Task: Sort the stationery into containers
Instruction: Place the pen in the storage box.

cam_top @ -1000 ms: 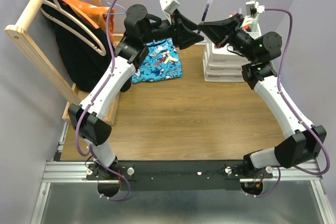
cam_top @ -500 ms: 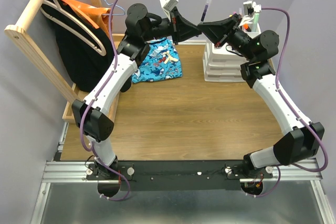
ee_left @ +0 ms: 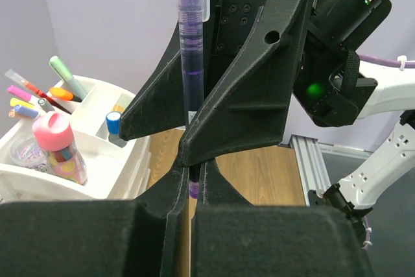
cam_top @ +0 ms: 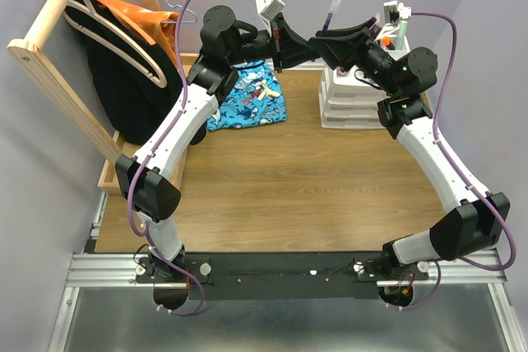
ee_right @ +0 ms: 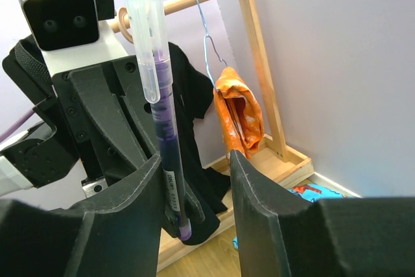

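the left gripper [ee_left: 192,183] is clenched on the lower end of the upright purple pen [ee_left: 192,63], aloft near the white organiser [ee_left: 78,189], while the right gripper [ee_right: 194,160] stands released around it.

Blue patterned cloth [cam_top: 247,106] lies on table [cam_top: 289,187] near wooden rack [cam_top: 48,7].

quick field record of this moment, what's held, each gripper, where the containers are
held item: slim purple pen with a clear cap, upright, above the table
left gripper: shut on the pen's lower end
right gripper: open, fingers on either side of the pen
containers: white plastic desk organiser, far right of the wooden table
in organiser: pink-capped jar, several markers
also there: blue patterned cloth, far side, under the left arm
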